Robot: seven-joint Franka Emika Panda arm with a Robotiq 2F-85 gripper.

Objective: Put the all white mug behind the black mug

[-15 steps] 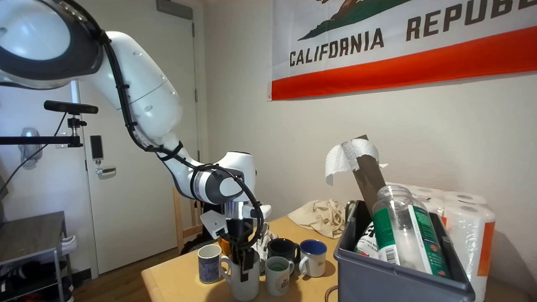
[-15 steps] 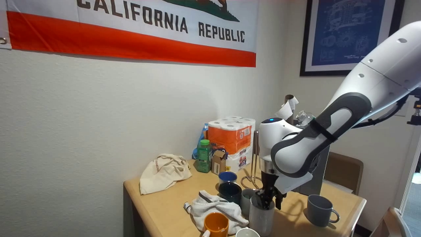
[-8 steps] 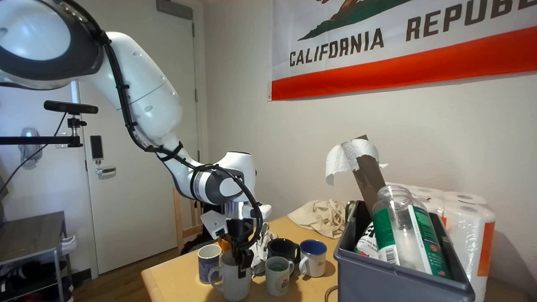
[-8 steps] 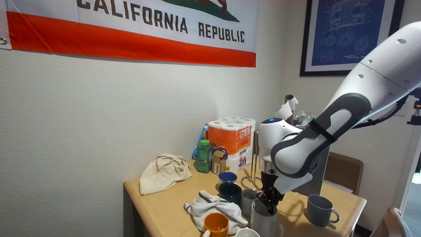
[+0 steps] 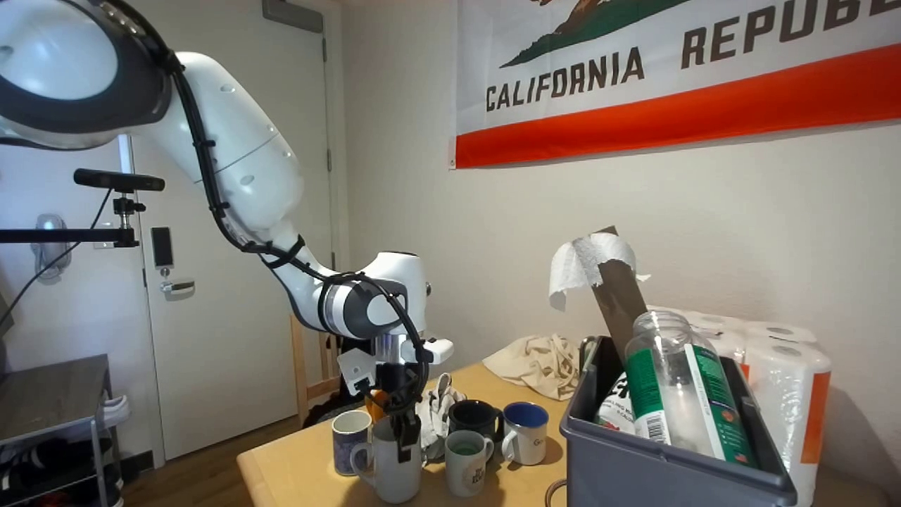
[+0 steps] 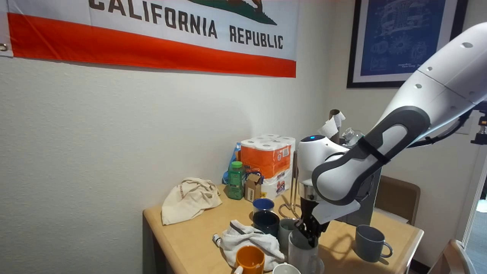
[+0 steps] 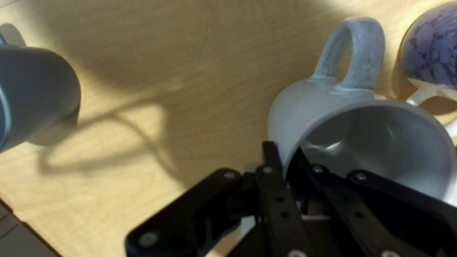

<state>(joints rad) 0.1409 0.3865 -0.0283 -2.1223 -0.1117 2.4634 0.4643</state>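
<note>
My gripper (image 7: 285,153) is shut on the wall of the all white mug (image 7: 296,103), one finger inside the rim and the other against the outside. In both exterior views the mug (image 5: 396,470) is upright, and whether its base touches the table cannot be told. Its handle points towards the patterned mug. The black mug (image 5: 476,415) stands a short way off, past a pale printed mug (image 5: 466,465). Seen from the opposite side, the black mug (image 6: 265,223) sits between that pale mug and a blue-inside mug (image 6: 263,205). In the wrist view the black mug does not show.
A purple patterned mug (image 7: 433,50) is close to the white mug's handle. An orange mug (image 6: 250,258) and a crumpled cloth (image 6: 247,241) lie nearby. A grey-blue mug (image 6: 369,243) stands near the table edge. A grey bin (image 5: 669,465) rises beside the mugs.
The gripper has closed on the white mug's wall. The mug has shifted a little and turned, its handle now showing in both exterior views. The arm has moved very slightly sideways in the last half second.
</note>
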